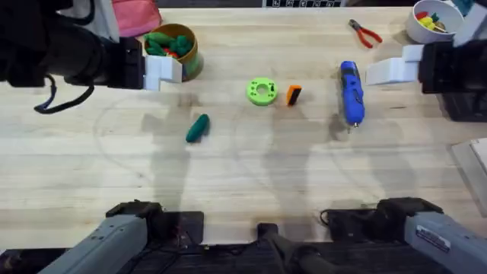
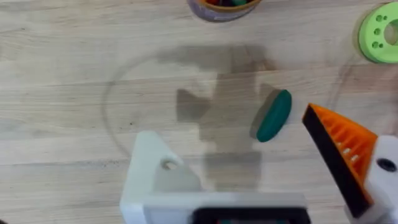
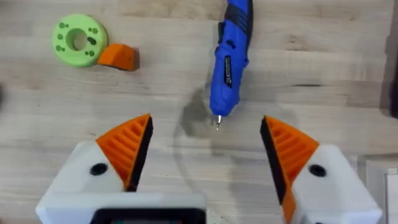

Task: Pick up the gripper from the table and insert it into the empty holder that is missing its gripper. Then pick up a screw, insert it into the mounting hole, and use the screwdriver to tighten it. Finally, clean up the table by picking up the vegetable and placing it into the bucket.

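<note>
**Both arms raised over the tabletop, nothing held**

Light wooden tabletop [image 1: 251,175] carries all the items. Left arm's gripper [image 2: 249,165] hovers over the left side: one finger is a bare white angular plastic holder block [image 2: 152,171] with a screw hole and no tip, the other carries an orange ribbed wedge tip [image 2: 341,149]; spread wide, gripping nothing. Right arm's gripper [image 3: 205,146] hovers at the right, both white fingers with orange ribbed pads [image 3: 127,146], also wide apart and empty.

Short round yellow-tan bucket [image 1: 183,47] with green and red toy vegetables sits far left, just beside the left arm. Blue cylindrical powered screwdriver [image 1: 351,91] lies flat right of centre, metal tip pointing toward the arm bases; in the right wrist view it lies between and beyond the pads. Small dark green oblong toy vegetable [image 1: 197,128] lies alone left of centre. Bright green ring-shaped disc [image 1: 262,91] sits mid-table. Small loose orange wedge-shaped gripper tip [image 1: 294,94] lies just right of the disc, close to touching.
</note>
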Controlling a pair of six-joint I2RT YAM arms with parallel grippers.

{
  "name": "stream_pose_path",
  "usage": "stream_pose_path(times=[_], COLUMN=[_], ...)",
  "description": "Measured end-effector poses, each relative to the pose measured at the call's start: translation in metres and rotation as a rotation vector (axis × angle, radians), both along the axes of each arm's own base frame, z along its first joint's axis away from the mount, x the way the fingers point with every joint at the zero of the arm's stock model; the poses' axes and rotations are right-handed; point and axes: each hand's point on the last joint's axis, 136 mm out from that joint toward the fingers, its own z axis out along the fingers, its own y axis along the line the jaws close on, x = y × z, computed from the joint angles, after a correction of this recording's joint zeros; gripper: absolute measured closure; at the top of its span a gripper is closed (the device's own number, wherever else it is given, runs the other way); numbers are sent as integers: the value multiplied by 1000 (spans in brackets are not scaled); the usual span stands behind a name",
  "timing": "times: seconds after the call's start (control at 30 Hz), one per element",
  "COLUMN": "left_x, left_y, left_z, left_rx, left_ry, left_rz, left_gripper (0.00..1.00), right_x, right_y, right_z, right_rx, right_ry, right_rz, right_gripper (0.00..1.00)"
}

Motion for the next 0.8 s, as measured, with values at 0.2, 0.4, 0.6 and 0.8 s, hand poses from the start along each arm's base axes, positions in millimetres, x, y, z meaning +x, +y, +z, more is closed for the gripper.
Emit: stream_pose_path(times=[0.2, 0.4, 0.6, 0.8], left_x=[-1, -21, -39, -54], left_y=[0, -3, -37, -67], left_z=[-2, -14, -27, -43], left_rx=[0, 15, 70, 115], left_ry=[14, 109, 212, 264], left_rz=[-1, -39, -240, -403], left_gripper=[16, 15, 15, 15], right_x=[4, 6, 6, 6], right_y=[0, 0, 0, 0], right_z=[-9, -12, -12, -12], right_rx=[0, 0, 0, 0], right_ry=[41, 53, 52, 51], right_rz=[0, 0, 0, 0], right_gripper=[7, 7, 7, 9])
